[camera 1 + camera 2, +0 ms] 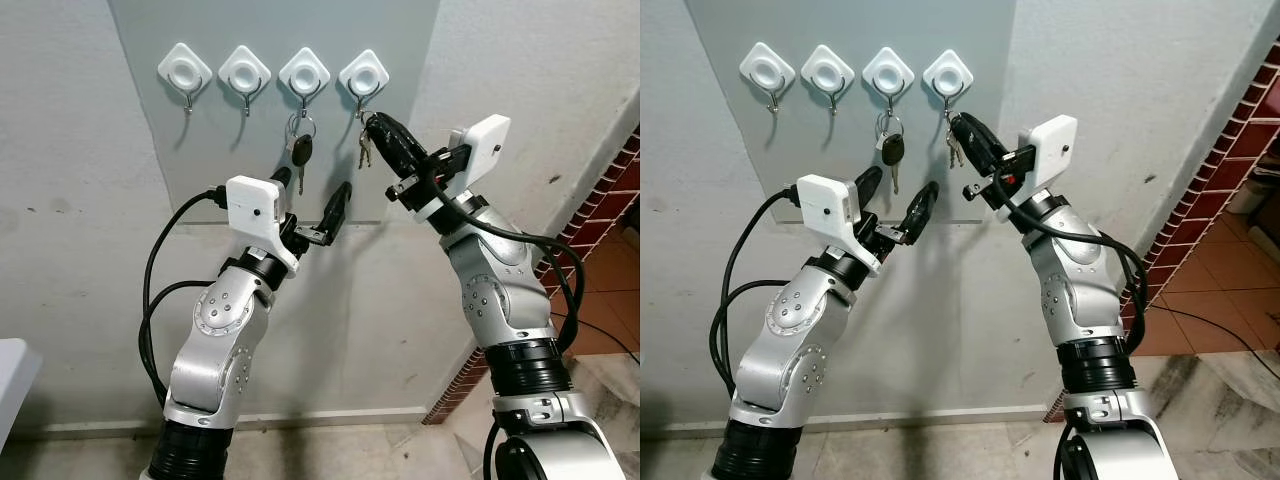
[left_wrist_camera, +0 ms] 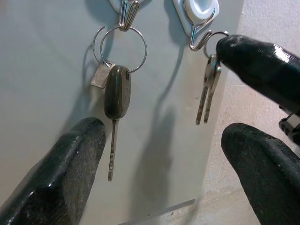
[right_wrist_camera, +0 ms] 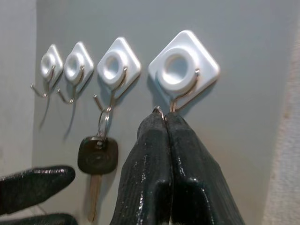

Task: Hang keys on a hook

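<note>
Keys dangle at the rightmost hook, upper centre, their ring pinched in the right claw. Left claw gapes below the black-headed key. No writing legible.

Across the top of the frame we see four hooks in a row on a panel fixed to the wall; the third hook from the left carries a car key hanging below it. At the rightmost hook, upper centre-right, our right gripper is closed on the small keys, its tips just short of the hook's wire. Our left gripper sits lower, mid-frame, fingers spread apart just beneath the car key.
</note>
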`<state>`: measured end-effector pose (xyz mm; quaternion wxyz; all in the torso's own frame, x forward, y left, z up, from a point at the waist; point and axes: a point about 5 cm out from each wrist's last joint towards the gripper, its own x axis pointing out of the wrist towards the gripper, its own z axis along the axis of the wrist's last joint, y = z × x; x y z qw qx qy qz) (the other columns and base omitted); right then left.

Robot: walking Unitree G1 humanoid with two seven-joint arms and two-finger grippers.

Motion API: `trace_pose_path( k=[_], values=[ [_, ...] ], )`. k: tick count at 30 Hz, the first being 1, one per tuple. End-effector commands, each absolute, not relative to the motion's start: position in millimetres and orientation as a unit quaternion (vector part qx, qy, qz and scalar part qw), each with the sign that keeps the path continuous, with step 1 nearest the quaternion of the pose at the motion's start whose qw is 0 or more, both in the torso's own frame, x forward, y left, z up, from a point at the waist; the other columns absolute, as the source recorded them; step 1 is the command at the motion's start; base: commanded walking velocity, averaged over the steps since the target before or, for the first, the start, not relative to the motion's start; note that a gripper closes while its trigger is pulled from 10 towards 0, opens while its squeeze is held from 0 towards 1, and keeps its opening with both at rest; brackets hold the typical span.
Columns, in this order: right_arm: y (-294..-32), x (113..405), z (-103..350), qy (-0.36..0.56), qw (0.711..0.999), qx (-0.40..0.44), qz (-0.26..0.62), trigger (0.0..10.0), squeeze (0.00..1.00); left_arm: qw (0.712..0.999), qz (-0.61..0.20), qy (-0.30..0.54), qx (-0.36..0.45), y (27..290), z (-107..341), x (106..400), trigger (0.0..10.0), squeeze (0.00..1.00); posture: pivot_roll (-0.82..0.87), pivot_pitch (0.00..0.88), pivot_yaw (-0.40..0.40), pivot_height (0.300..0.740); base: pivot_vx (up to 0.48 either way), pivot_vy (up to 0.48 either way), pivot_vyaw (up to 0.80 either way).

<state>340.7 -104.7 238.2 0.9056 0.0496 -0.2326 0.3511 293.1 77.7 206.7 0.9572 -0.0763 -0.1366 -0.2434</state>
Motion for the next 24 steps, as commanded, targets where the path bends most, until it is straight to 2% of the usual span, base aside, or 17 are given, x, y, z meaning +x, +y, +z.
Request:
trace_pose_path(
  k=[1, 24],
  values=[
    [-105.5, 342.6, 243.9, -0.243, 0.905, 0.033, 0.348, 10.0, 0.0, 0.957, -0.243, -0.141, -0.078, 77.4, 210.3, 291.6, 10.0, 0.0, -0.04, 0.006, -0.05, 0.74, 0.0, 0.0, 0.0],
    [-105.3, 346.8, 252.9, -0.262, 0.902, 0.059, 0.339, 10.0, 0.0, 0.956, -0.241, -0.14, -0.087, 76.6, 211.0, 291.1, 10.0, 0.0, -0.03, 0.004, -0.052, 0.74, 0.0, 0.0, 0.0]
  ],
)
